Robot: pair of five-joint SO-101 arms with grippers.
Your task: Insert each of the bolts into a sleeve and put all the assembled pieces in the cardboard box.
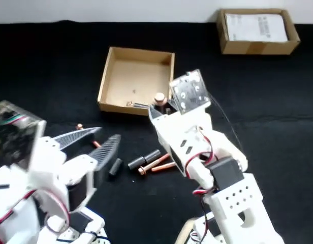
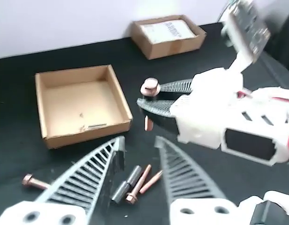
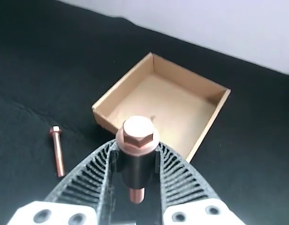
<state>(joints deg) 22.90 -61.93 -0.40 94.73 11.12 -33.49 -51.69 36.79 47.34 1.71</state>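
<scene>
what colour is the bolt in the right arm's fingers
Shiny copper; the bolt sits in a dark grey sleeve. The right wrist view shows it best.

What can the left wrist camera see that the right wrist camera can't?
Left wrist view, not the right wrist view: the open left tool, a loose sleeve and loose bolts lying on the table between its fingers, and a second box with paper in it. Right wrist view, not the left: the dark sleeve wrapped round the held bolt. Both: the right tool shut on that piece, and the cardboard box beyond it.
</scene>
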